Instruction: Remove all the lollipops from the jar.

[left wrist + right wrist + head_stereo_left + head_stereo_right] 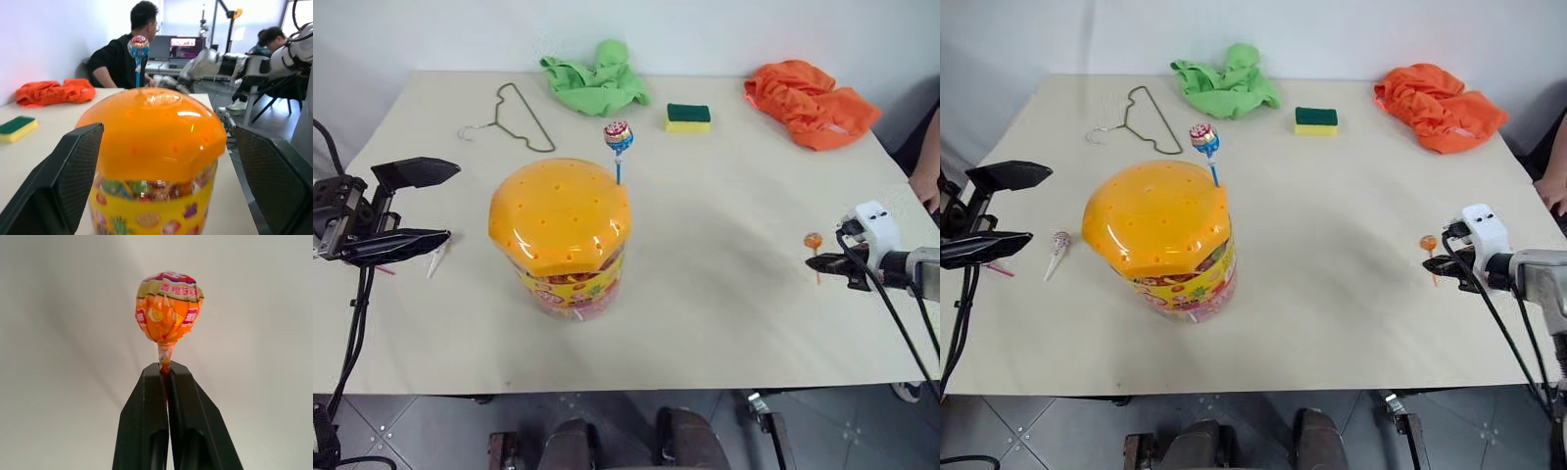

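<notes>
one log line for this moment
right gripper: shut on orange lollipop | left gripper: open | blue-stick lollipop: in jar

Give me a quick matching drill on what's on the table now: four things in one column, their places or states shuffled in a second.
Things:
1. blue-stick lollipop
2. orange lollipop
3. white-stick lollipop
4. sponge

Places or states:
A. lying on the table to the jar's left, by the open left tool
B. standing up from the jar's lid
C. between the green cloth and the orange cloth
D. pinched by its stick in the right tool

Pairs: 1-B, 2-D, 3-A, 4-C
</notes>
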Robot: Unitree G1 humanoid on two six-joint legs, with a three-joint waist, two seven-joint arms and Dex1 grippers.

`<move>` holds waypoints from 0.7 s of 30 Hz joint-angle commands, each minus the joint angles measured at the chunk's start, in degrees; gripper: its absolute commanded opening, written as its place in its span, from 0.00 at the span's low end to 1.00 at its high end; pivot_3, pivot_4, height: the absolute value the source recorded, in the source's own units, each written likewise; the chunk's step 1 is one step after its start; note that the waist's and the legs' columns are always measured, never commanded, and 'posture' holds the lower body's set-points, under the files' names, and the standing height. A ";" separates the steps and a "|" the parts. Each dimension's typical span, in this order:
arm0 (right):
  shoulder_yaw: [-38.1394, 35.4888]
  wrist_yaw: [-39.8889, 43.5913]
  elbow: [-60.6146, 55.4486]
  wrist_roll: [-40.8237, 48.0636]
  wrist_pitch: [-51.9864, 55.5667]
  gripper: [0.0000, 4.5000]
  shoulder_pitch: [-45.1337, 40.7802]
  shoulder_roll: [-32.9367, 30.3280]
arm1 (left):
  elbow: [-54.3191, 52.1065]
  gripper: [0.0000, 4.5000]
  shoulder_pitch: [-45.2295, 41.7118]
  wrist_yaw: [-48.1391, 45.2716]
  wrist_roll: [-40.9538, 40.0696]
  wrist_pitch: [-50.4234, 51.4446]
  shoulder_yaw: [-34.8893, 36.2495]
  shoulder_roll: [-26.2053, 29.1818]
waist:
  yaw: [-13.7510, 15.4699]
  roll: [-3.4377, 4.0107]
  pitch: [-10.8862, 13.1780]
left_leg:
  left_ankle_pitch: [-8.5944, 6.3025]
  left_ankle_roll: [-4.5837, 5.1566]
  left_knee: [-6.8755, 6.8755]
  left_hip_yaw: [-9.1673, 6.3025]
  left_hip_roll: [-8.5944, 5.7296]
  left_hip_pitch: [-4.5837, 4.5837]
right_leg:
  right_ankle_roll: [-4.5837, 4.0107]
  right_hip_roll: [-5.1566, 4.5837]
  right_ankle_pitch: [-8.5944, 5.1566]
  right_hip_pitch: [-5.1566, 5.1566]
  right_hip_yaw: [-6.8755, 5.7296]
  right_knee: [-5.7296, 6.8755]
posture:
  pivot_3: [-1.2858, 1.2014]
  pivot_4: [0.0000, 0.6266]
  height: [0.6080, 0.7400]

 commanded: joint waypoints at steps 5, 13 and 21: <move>-1.04 -0.21 8.27 -5.23 -4.31 0.14 -3.97 3.23 | -1.95 1.00 -1.65 -5.92 0.40 0.39 0.88 -0.35 | 0.04 0.00 0.00 | 0.00 0.00 0.01 -0.01 0.04 -0.02 | 0.00 0.04 0.00 0.00 0.00 -0.04 | 0.52 0.24 1.00; -9.59 2.03 -5.65 -1.20 -1.38 0.72 3.16 1.00 | -2.55 1.00 -1.28 -5.66 0.27 1.10 1.54 -0.09 | 0.37 0.00 0.00 | 0.00 0.00 0.03 -0.06 0.03 -0.04 | 0.00 0.03 0.00 0.00 0.00 -0.01 | 0.52 0.24 1.00; -26.72 8.76 -36.50 21.99 7.62 0.99 4.54 0.38 | -1.65 1.00 -2.44 -5.92 0.58 1.54 1.21 -0.01 | 0.36 0.10 0.07 | 0.00 0.00 0.03 -0.08 0.04 -0.05 | 0.01 0.05 0.00 0.00 0.00 -0.03 | 0.52 0.24 1.00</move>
